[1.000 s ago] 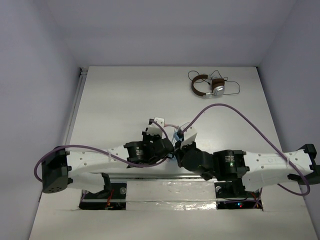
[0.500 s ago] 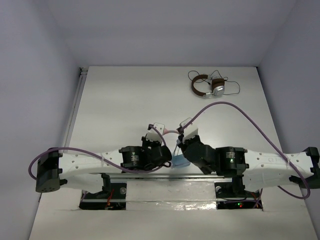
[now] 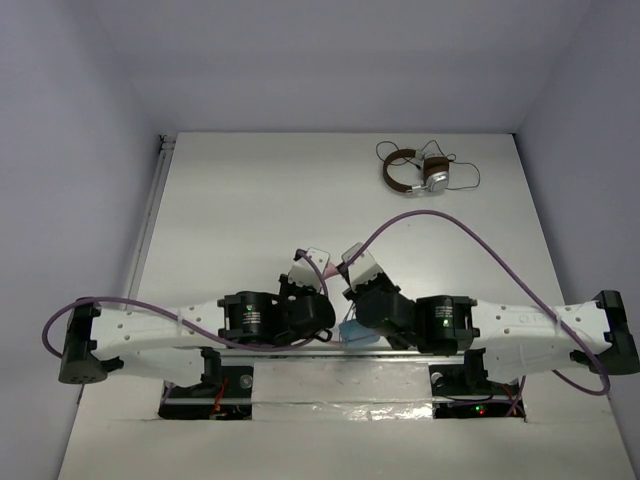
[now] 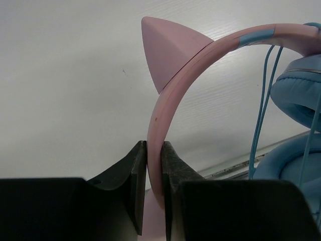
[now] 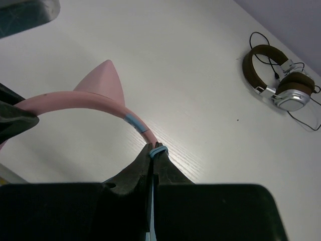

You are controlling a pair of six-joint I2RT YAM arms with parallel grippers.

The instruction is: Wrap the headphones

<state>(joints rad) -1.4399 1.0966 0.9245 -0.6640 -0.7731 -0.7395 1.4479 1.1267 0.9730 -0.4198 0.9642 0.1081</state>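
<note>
Change: the left hand has drawn back toward the near edge since a second ago, and a light blue ear cup [image 3: 358, 333] now shows between the two wrists.
Headphones [image 4: 170, 85]: held between the two hands over the near middle of the bench [image 3: 250, 200], ear cups lowest and nearest.
Left hand [image 4: 153, 146]: clenched on the pink headband [image 5: 75, 101], below a cat ear [image 4: 165, 50].
Right hand [image 5: 152, 153]: pinched tight on the thin pale-blue cable [image 5: 158, 149], right where it loops against the headband's blue-marked end.
Cable run: two strands hang from the headband past the ear cup in the left wrist view.
Far right: brown-and-silver headphones [image 3: 415, 172] lie on the bench, well apart from both hands, dark cable loose around them.
</note>
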